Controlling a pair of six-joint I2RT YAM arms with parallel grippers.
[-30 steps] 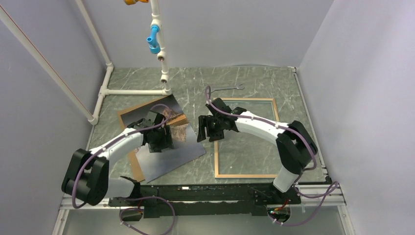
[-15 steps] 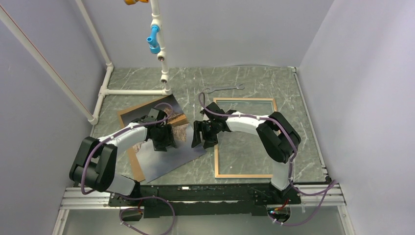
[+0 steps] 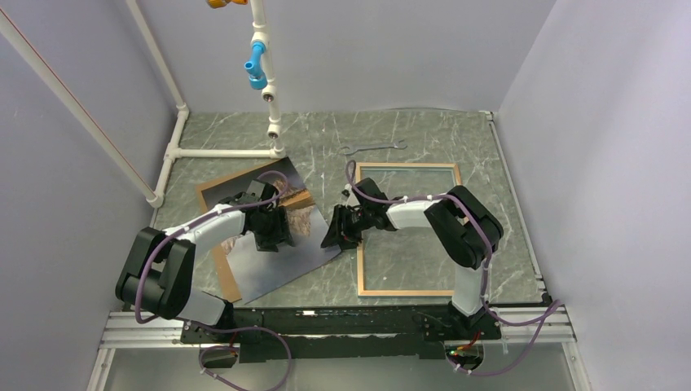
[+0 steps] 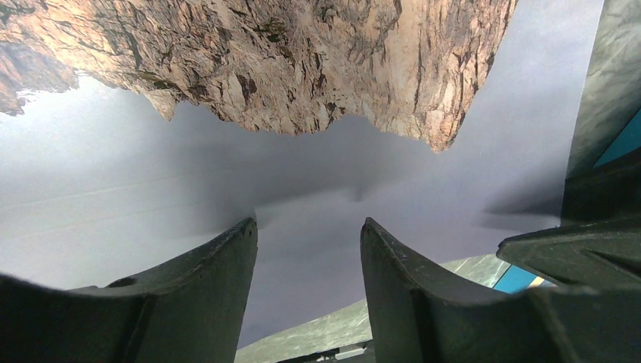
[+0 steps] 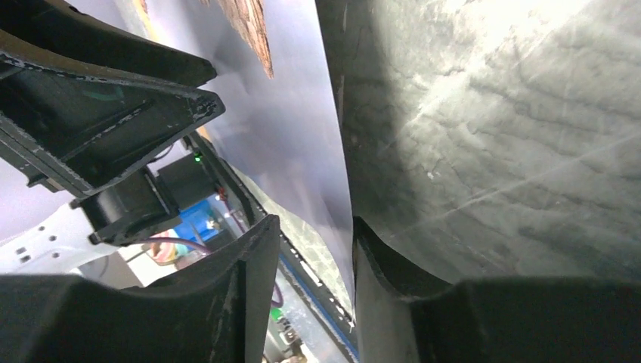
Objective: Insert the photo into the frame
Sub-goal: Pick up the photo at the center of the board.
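Enclosure: plain lavender walls (image 3: 391, 49) on three sides; the table (image 3: 424, 130) has a green-grey, marble-veined, matte top.

The photo (image 3: 281, 265) lies face up on the left half of the table, turned askew to the table edges. It is a thin, smooth rectangular print. The left wrist view shows craggy tan-brown rock above a flat grey field. It rests on a brown backing board (image 3: 226, 277), which shows as a narrow band along the print's near-left side and at its far corner.

The left gripper (image 3: 273, 235) is over the middle of the print with its jaws spread and nothing between them. Its dark, tapered fingers (image 4: 219, 302) point down at the grey area. Whether the tips touch the paper cannot be told.

The right gripper (image 3: 336, 231) is at the print's right edge. In the right wrist view that edge runs straight down into the gap between the two fingers (image 5: 249, 295). The jaws stand part-way apart around it (the gap is plainly wider than the sheet), and no pinch is visible. The edge looks slightly lifted off the table there.

The frame (image 3: 407, 292) lies flat just to the right of the print, with its pale tan wood side up. It is a thin rectangle, and the bare table shows through its opening. The photo is outside it.

Beyond the frame lies a grey metal wrench (image 3: 373, 147). White plastic piping (image 3: 220, 152) runs along the far-left corner, with an upright carrying a blue fitting (image 3: 257, 69).
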